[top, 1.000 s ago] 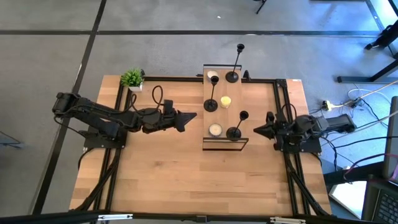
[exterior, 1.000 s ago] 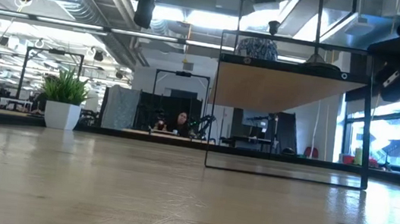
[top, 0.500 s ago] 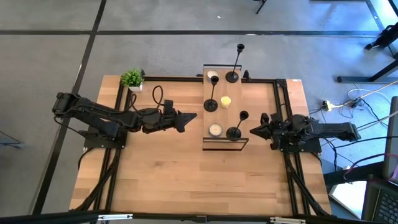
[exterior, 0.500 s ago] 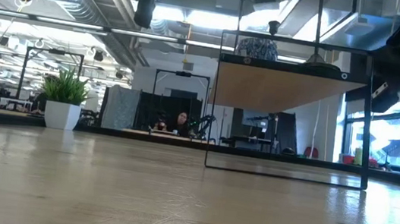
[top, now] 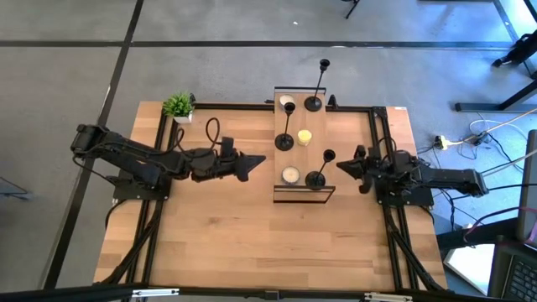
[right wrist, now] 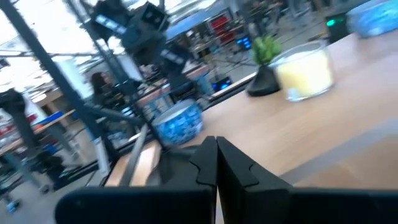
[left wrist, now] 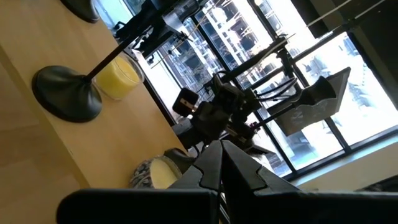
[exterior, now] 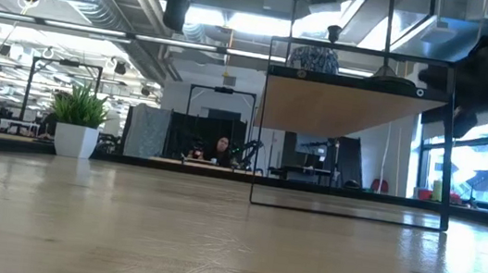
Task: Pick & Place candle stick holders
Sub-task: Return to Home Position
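Hovering right tool [top: 341, 165] beside shelf [top: 297, 159]

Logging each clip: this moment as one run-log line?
left gripper shut, left of shelf | right gripper shut, right of shelf | three candle stick holders on shelf

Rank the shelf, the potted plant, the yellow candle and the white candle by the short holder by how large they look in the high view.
1. Shelf, by far the largest.
2. Potted plant.
3. Yellow candle and white candle: they look about alike, so they are not ranked against each other.
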Robot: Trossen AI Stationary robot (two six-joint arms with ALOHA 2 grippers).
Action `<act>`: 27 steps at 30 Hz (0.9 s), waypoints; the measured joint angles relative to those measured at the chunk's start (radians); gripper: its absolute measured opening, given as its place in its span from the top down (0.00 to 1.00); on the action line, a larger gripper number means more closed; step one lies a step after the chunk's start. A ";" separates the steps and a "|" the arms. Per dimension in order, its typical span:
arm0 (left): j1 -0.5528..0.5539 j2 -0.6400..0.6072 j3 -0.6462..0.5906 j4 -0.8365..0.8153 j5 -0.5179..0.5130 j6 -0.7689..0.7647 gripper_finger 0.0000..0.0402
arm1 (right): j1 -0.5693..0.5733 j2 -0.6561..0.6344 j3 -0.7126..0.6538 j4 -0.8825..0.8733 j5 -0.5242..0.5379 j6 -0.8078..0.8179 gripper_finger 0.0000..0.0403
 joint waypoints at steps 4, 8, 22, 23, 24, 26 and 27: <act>-0.006 0.000 0.000 0.000 -0.008 0.004 1.00 | -0.020 0.010 0.000 0.011 0.064 -0.006 1.00; -0.006 0.000 0.000 0.000 -0.008 0.008 1.00 | -0.036 0.028 0.001 0.013 0.082 -0.035 1.00; -0.006 0.000 0.000 -0.001 -0.007 0.124 1.00 | -0.043 0.130 0.001 0.012 0.072 -0.105 1.00; -0.006 0.000 0.000 -0.001 -0.005 0.124 1.00 | -0.043 0.132 0.001 0.011 0.070 -0.105 1.00; -0.006 0.000 0.000 -0.001 0.003 0.124 1.00 | -0.043 0.134 0.001 0.011 0.067 -0.105 1.00; -0.006 0.000 0.000 -0.001 0.012 0.124 1.00 | -0.043 0.136 0.001 0.011 0.065 -0.105 1.00; -0.006 0.000 0.000 -0.001 0.013 0.124 1.00 | -0.043 0.136 0.001 0.011 0.065 -0.105 1.00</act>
